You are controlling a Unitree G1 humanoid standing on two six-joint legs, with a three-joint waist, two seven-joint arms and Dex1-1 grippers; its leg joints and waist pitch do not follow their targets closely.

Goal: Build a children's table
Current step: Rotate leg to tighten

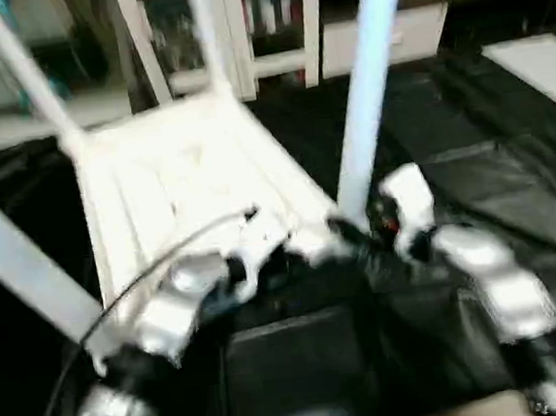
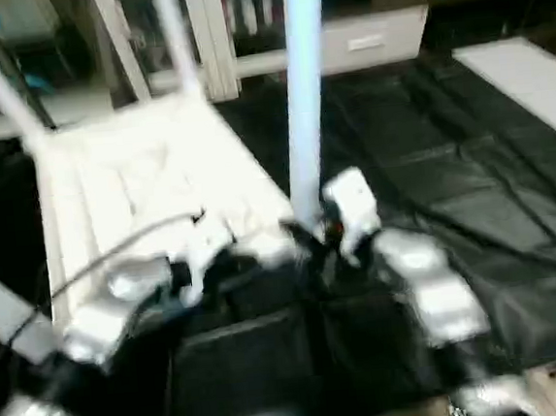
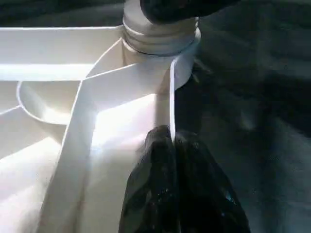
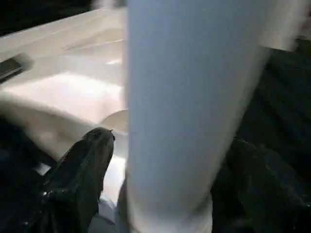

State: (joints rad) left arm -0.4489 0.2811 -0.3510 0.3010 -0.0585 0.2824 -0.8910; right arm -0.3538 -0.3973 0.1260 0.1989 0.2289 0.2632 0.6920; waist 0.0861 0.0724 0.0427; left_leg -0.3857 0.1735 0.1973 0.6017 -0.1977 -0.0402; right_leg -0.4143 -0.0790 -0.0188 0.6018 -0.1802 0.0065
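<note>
The white table top lies underside up on black sheeting. The left gripper pinches its rim, fingers together. The right gripper stands spread around the upright leg in the near corner socket.

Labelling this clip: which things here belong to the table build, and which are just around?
Job: upturned table top; upright leg in its near corner socket; left gripper; right gripper.
Around: black floor sheet; white shelving; white board.
</note>
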